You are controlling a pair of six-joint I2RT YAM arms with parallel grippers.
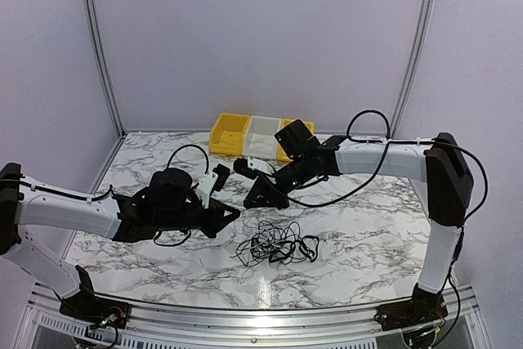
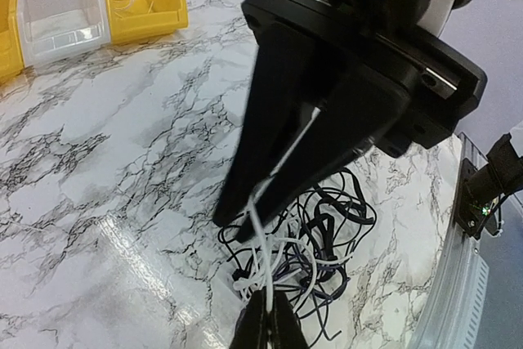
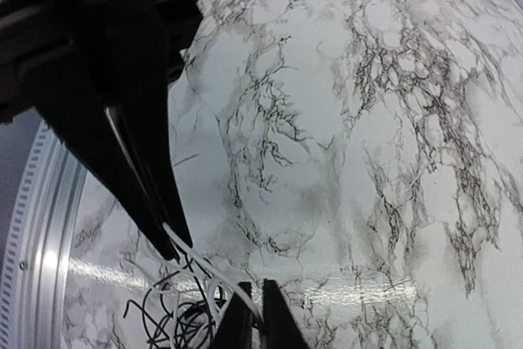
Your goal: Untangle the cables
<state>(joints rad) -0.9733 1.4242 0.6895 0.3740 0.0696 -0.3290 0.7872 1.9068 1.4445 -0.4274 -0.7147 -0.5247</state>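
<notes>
The cables [image 1: 274,244] lie as a loose tangle of thin black and white cords on the marble table, just in front of both grippers. In the left wrist view the tangle [image 2: 347,230] sits under the fingers. My left gripper [image 2: 268,300] is shut on a white cable [image 2: 258,239] that rises out of it. The same white cable [image 3: 208,267] runs taut to my right gripper [image 3: 257,288], whose fingers are closing on it. From above, the left gripper [image 1: 231,215] and right gripper [image 1: 260,198] nearly meet over the table's middle.
A yellow bin [image 1: 229,135], a white bin [image 1: 263,136] and a second yellow bin [image 1: 284,153] stand in a row at the back wall. The right arm partly hides that last bin. A metal rail [image 1: 245,316] runs along the near table edge.
</notes>
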